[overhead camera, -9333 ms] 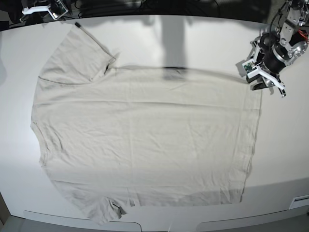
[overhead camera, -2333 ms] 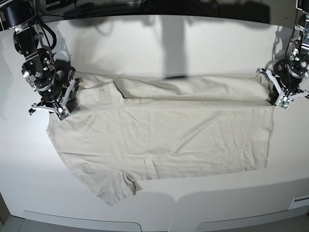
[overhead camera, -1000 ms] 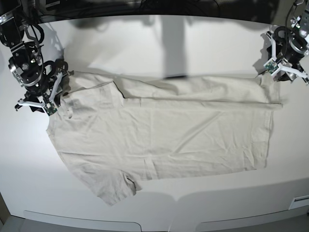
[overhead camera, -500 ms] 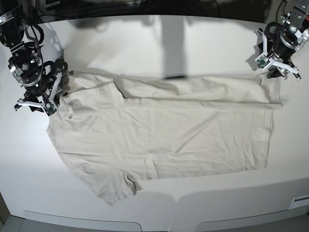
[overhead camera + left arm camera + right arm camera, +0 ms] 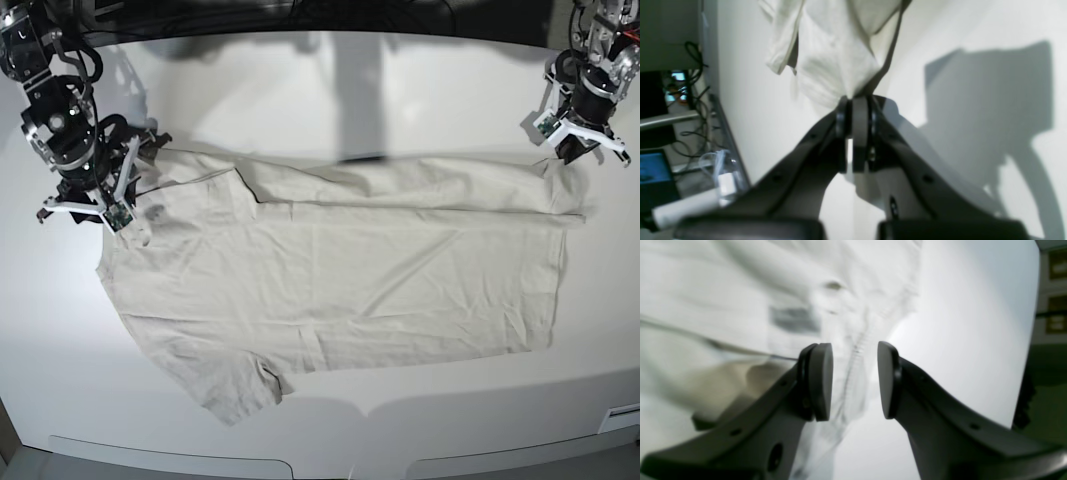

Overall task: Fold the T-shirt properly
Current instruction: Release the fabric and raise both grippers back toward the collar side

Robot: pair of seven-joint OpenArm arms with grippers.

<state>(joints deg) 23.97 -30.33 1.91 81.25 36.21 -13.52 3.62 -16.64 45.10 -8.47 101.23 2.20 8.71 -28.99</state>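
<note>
— Left gripper (image 5: pixel 852 100)?

— Jaws pressed together, pinching a corner of the T-shirt (image 5: pixel 340 270) at the table's (image 5: pixel 320 80) far left in the base view.

— And the right gripper (image 5: pixel 853 380)?

— Jaws spread, nothing held, hovering over a hemmed edge (blurred). The shirt lies flat, its top edge folded over.

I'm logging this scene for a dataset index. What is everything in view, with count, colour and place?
Off-white cotton T-shirt: one, pale cream, spread across the table, far edge folded over.
White table: one, white, under everything.
Cables and electronics: several, dark, beyond the table edge in the left wrist view.
Left gripper: one, black, shut on the T-shirt at its sleeve end.
Right gripper: one, black, open over the shirt's hem corner.
</note>
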